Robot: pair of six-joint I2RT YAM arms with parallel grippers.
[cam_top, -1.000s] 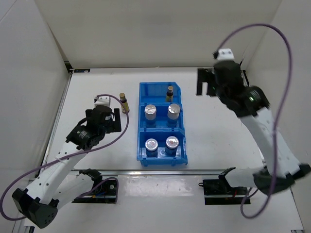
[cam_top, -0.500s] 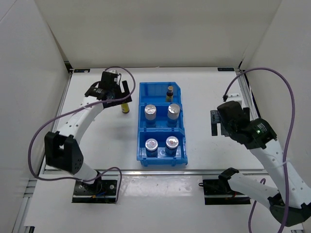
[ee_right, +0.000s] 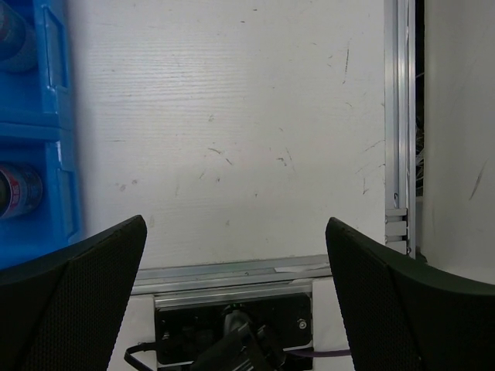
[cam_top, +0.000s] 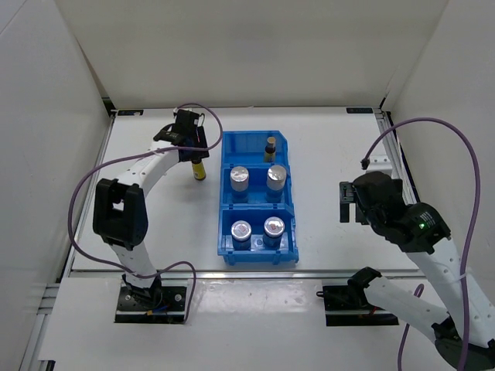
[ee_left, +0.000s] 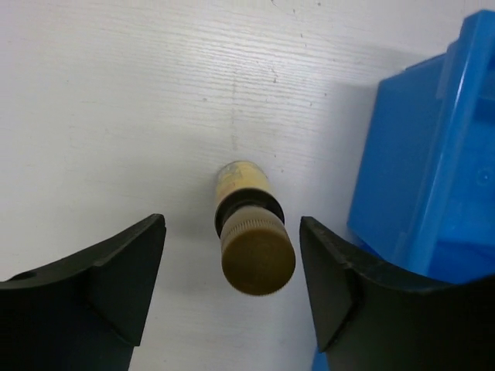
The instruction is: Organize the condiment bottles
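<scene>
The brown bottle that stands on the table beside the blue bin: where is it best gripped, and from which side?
Come from above and grip the brown bottle just below its gold cap: it stands upright, slim and round, apart from the bin.

— What is the bin (ee_left: 418, 154) looking like?
— Smooth, glossy plastic. The table (ee_left: 139, 93) is showing a matt, faintly grained white, and the jar lids (cam_top: 240, 175) are gleaming like polished metal.
</scene>
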